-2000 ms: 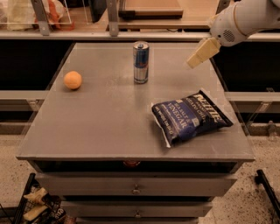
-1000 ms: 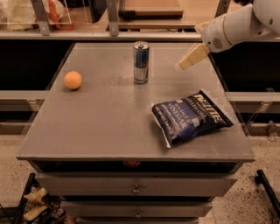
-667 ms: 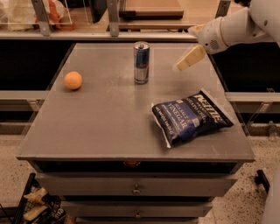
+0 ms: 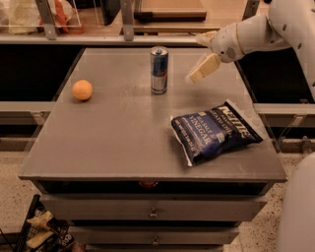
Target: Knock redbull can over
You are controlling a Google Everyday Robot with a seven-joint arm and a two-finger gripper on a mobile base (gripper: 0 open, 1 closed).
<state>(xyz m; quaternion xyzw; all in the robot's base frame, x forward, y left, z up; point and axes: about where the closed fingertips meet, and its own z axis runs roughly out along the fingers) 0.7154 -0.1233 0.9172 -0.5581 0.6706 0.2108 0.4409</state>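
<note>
The redbull can [image 4: 159, 70] stands upright on the grey table [image 4: 123, 133], toward the back middle. It is slim, blue and silver with a silver top. My gripper [image 4: 198, 73] hangs from the white arm coming in from the upper right. Its pale fingers point down and left, a short way to the right of the can and well above the tabletop. It is apart from the can and holds nothing.
An orange [image 4: 82, 90] lies on the table's left side. A dark blue chip bag [image 4: 213, 130] lies at the front right. A shelf with clutter [image 4: 64, 15] runs behind the table. Drawers [image 4: 153, 211] sit under the front edge.
My gripper has moved left and slightly down, from near the table's back right toward the can. The can, orange and chip bag have not moved.
</note>
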